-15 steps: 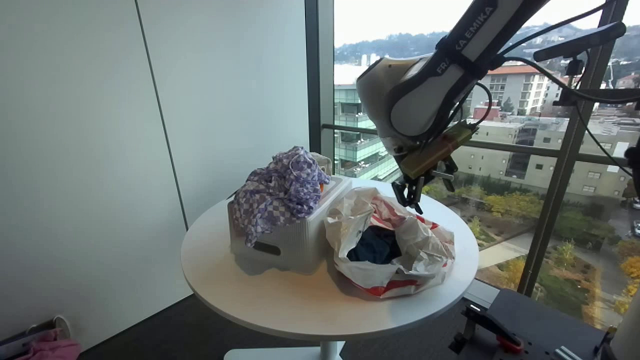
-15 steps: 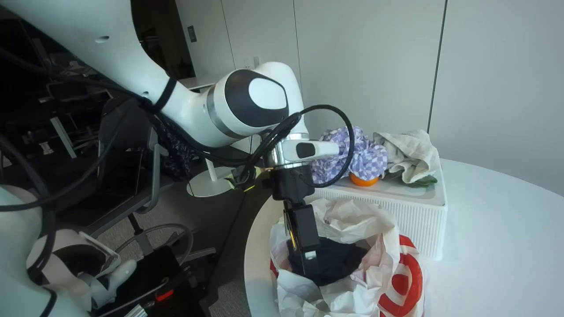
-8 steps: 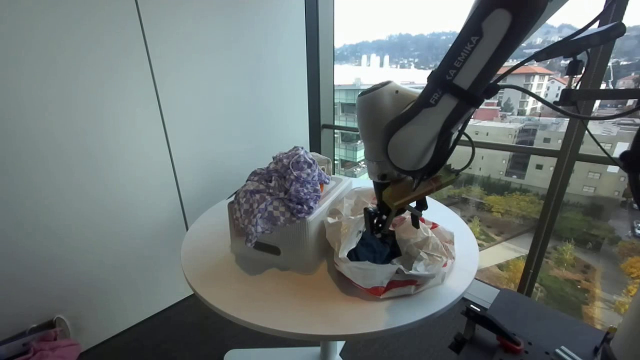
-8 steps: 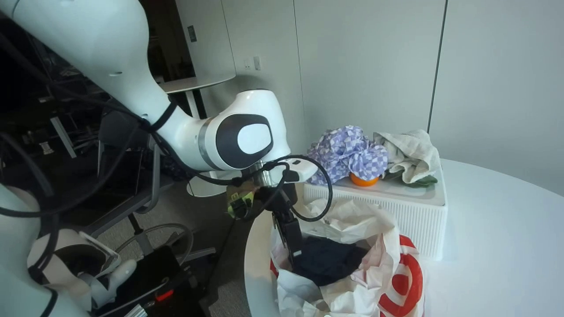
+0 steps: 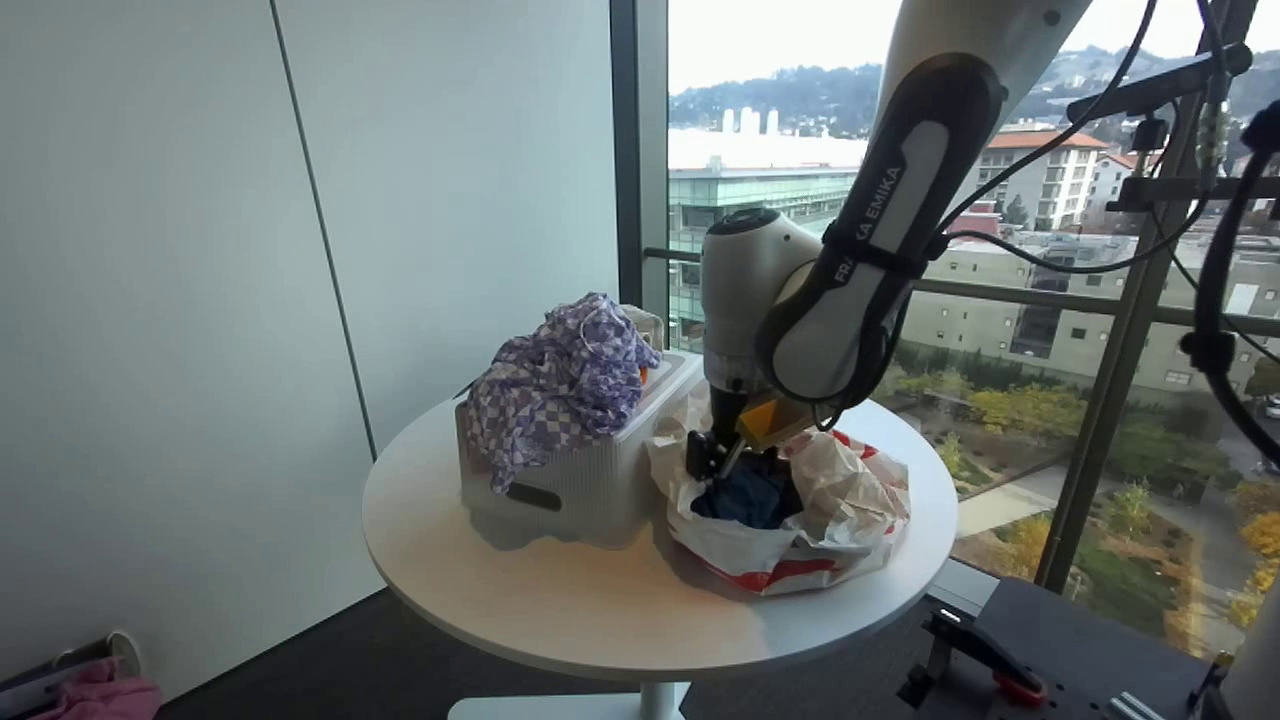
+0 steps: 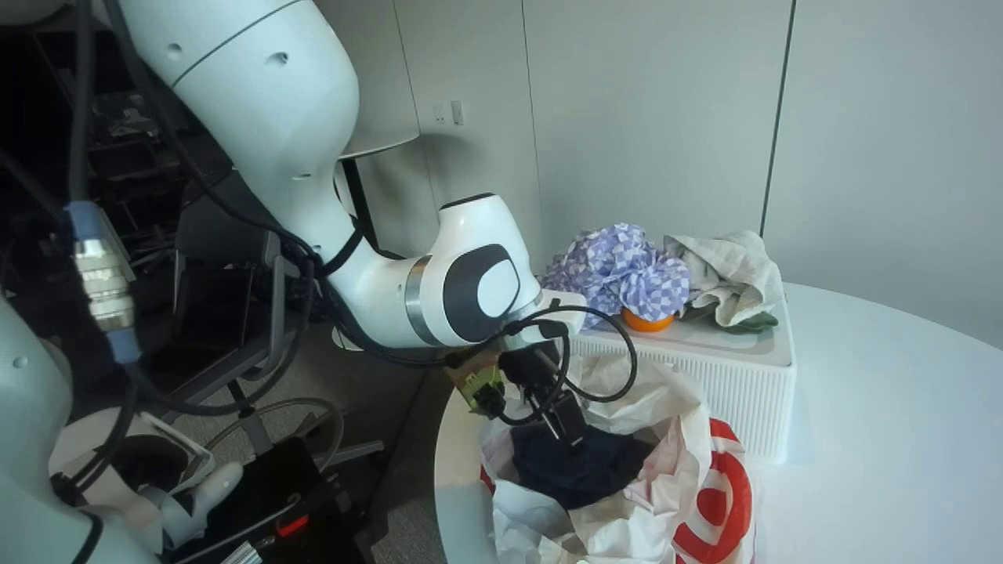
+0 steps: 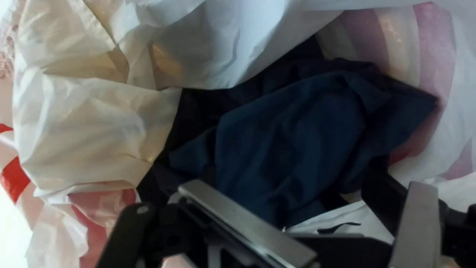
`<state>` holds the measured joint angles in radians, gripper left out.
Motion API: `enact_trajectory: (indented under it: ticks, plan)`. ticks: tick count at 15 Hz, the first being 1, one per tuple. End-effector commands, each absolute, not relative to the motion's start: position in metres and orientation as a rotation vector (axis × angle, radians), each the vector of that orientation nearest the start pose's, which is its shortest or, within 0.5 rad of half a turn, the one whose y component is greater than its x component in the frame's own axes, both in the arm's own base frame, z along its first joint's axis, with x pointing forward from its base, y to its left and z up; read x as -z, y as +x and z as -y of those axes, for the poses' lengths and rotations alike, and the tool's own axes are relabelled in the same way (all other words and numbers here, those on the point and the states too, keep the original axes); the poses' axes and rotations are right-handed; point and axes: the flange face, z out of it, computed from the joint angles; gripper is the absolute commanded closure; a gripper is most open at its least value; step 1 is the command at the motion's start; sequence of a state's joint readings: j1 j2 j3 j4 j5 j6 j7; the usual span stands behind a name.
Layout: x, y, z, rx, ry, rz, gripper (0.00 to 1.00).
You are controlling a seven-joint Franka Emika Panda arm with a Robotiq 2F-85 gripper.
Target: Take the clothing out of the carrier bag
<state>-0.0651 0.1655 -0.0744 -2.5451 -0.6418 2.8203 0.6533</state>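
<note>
The dark navy clothing (image 5: pixel 748 502) lies crumpled inside the white and red carrier bag (image 5: pixel 850 505) on the round table. The clothing (image 6: pixel 599 470) and the open bag (image 6: pixel 627 392) also show in the other exterior picture. My gripper (image 6: pixel 576 440) points down into the bag's mouth, at or just above the clothing; contact cannot be told. In the wrist view the gripper (image 7: pixel 284 182) is open, its two fingers wide apart. The clothing (image 7: pixel 293 134) lies between and beyond them, and the bag (image 7: pixel 93 126) surrounds it. The clothing's lower part is hidden.
A white ribbed box (image 5: pixel 590 500) stands right beside the bag on the round table (image 5: pixel 500 610). On it lie a purple checkered cloth (image 6: pixel 619 270), a beige cloth (image 6: pixel 733 274) and an orange object (image 6: pixel 647 321). Windows and a wall stand behind the table.
My gripper has moved from the bag's far side down into its mouth and towards the box, over the clothing. The bag and clothing look nearly unmoved.
</note>
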Motion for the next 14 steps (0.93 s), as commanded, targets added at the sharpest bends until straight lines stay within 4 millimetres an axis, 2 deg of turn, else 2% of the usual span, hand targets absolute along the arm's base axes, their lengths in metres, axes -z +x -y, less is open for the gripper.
enact_trajectory:
  ticks: [1,8,9,10,14]
  plan:
    - [-0.194,0.485,0.055,0.349,-3.336,-0.255,0.0]
    - [-0.149,0.494,0.094,0.309,-3.385,-0.244,0.0]
    - [-0.147,0.494,0.095,0.304,-3.388,-0.239,0.25]
    - [-0.148,0.493,0.094,0.298,-3.381,-0.256,0.26]
    - [-0.157,0.487,0.088,0.246,-3.385,-0.305,0.57]
